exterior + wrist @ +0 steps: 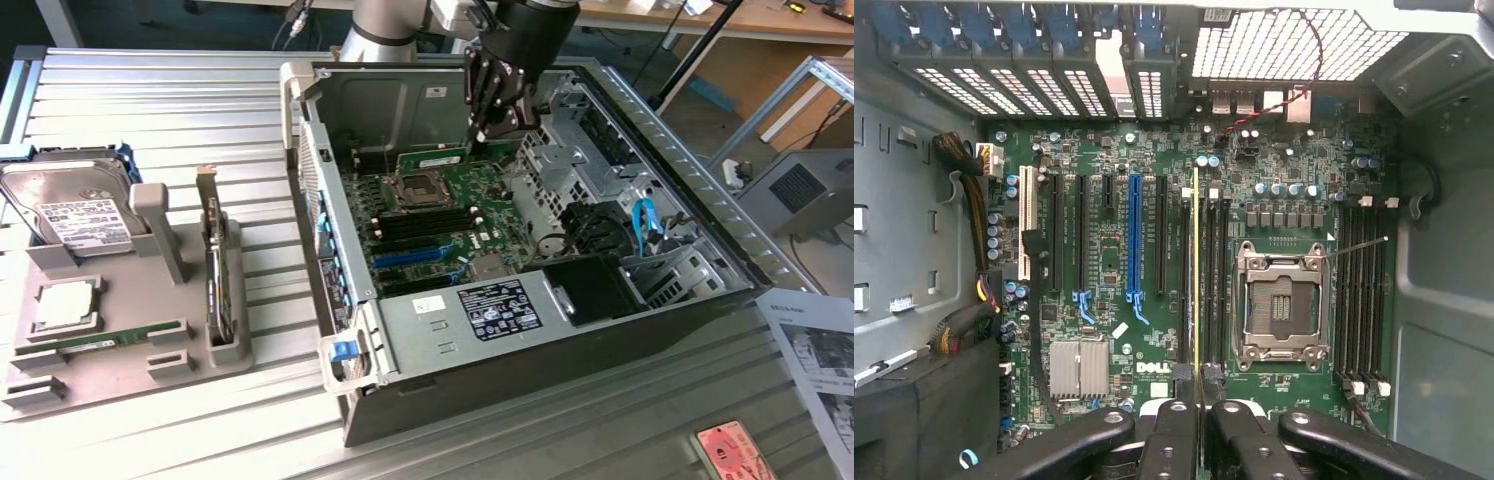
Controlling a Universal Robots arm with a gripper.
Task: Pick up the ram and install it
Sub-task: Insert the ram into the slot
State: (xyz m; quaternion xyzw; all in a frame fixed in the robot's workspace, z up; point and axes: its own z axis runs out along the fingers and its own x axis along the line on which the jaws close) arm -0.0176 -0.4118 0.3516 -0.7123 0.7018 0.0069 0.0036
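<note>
The jaws are clamped near the middle of the ram (427, 161), which hangs edge-down (a thin line in the wrist view (1196, 270)) inside the open computer case (441, 340), over the motherboard (441, 215), in line with the black memory slots (1220, 280) beside the empty CPU socket (1281, 305).

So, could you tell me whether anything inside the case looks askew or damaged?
Nothing stands out: the ram, held in the gripper, runs parallel to the memory slots, and no damage shows.
</note>
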